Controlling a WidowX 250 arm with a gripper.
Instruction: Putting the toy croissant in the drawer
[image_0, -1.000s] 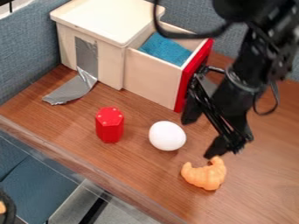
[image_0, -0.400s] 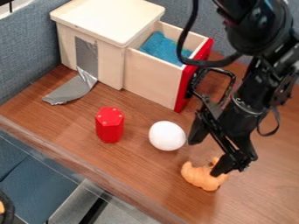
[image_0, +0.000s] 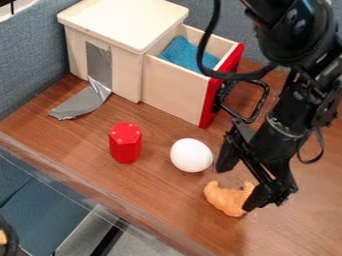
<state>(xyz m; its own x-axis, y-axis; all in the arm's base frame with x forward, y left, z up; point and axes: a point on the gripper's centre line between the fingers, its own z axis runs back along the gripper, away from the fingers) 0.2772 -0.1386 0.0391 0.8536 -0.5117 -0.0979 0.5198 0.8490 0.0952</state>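
The orange toy croissant (image_0: 228, 198) lies on the wooden table at the lower middle right. My black gripper (image_0: 235, 186) is low over it, with its fingers spread apart: one tip is up and left near the white egg, the other touches or overlaps the croissant's right end. The drawer (image_0: 175, 91) with its red front stands pulled out of the pale wooden box, and a blue cloth (image_0: 189, 53) lies inside it.
The white egg (image_0: 191, 155) sits left of the gripper, and a red hexagonal block (image_0: 125, 143) stands further left. Silver tape (image_0: 81, 102) runs from the box (image_0: 121, 21) onto the table (image_0: 160, 190).
My gripper has moved down and toward the right, coming low over the croissant. The croissant has shifted slightly to the left.
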